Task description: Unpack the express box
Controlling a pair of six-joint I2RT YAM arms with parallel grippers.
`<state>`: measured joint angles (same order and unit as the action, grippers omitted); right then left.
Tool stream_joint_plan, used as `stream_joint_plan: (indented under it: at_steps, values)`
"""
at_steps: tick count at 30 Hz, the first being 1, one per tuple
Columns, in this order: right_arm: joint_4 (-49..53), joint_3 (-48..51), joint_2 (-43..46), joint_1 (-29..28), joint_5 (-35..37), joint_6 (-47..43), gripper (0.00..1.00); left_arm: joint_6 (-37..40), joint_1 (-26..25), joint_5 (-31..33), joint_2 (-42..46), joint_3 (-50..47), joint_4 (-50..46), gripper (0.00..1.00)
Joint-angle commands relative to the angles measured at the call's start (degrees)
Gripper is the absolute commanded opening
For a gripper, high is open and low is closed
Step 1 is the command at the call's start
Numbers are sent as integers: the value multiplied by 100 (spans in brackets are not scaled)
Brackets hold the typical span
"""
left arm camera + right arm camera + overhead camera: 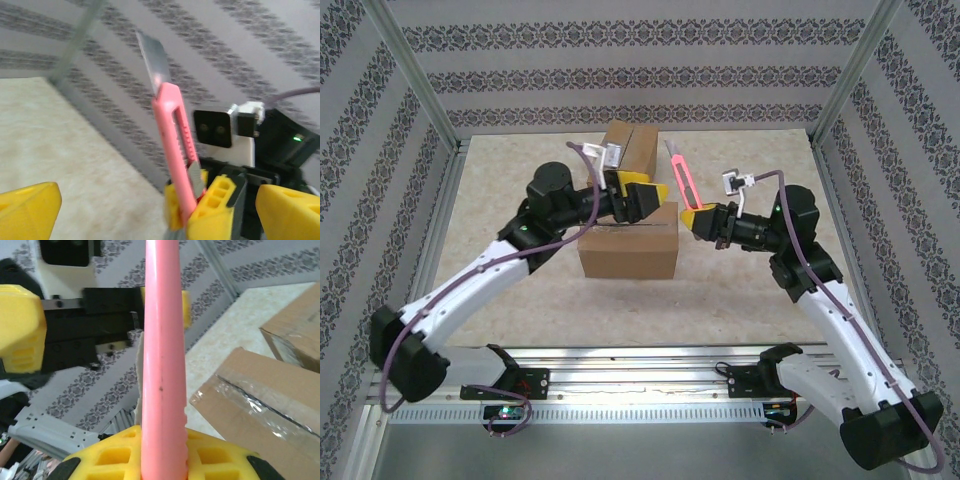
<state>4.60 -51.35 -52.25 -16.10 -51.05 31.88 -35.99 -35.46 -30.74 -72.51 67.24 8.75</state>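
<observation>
— Where is the box (628, 254)?
— In the middle of the table (720, 300), taped shut; the left gripper (642, 201) hovers at its far edge, jaws spread.
— And the right gripper (699, 220)?
— Just beside the box; jaws pinching a pink knife (679, 172).

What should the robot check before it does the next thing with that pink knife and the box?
1. Grip: right tool is shut on the pink knife. Ok.
2. Cutting edge: the blade is slid out. Ok.
3. Safe gap: left tool sits apart from the blade in the top view. Ok.
4. Steady box: left tool is open and gripping nothing, so the front box is loose. Not ok.
5. Seam: whether the tape is already cut. Cannot tell.
</observation>
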Motion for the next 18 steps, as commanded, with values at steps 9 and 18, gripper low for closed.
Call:
stream_joint_plan:
  at_steps: [9, 18]
  values:
    - [3958, -867, 13, 656, 111, -1109, 0, 292, 398, 3346, 342, 800, -5204, 95]
    - [3726, 67, 335, 979, 100, -926, 0, 149, 942, 3007, 145, 179, -4753, 94]
